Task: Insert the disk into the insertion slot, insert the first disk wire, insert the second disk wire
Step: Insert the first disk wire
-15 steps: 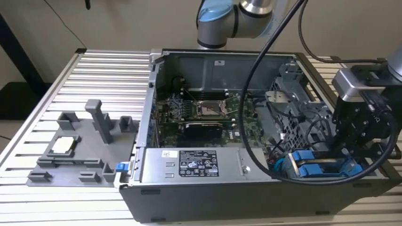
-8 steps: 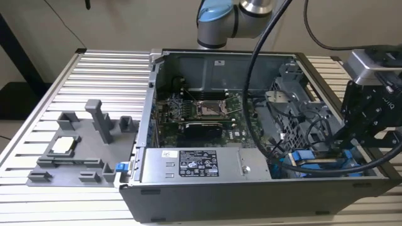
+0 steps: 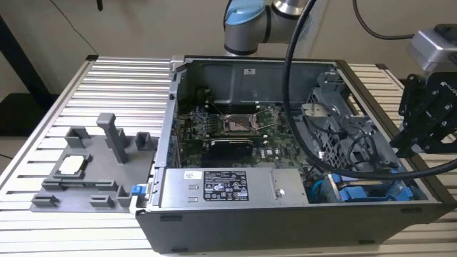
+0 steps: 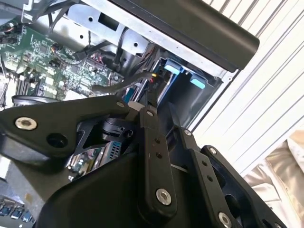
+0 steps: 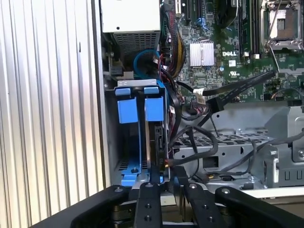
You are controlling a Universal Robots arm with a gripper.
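A ribbed metal table (image 3: pixel 43 160) carries an open computer case (image 3: pixel 286 225), with a grey fixture tray (image 3: pixel 93 176) on the exterior view's left. The disk (image 5: pixel 153 108) sits upright in the insertion slot (image 5: pixel 137 83), in the drive cage at the case's near corner on the exterior view's right, its blue frame level with a second blue frame (image 5: pixel 126 110) alongside. The gripper (image 5: pixel 165 172) hovers over the disk's exposed edge. Its jaws are drawn narrow, almost together; whether a connector is pinched between them cannot be told.

The main hazard appears to be clutter. Loose black wires (image 5: pixel 192 140) loop just beside the slot, touching the cage wall, and a finger could hook one and drag it. A plug that meets the disk's edge tilted could jam or bend its contacts (the fit looks tight and the fingers block much of the sightline). The arm's own thick black cable (image 3: pixel 300 107) drapes across the open case and over its right wall, where it could catch on sheet metal and tug the wrist off line. The grey power-supply box (image 3: pixel 221 187) lies well clear to the exterior view's left.
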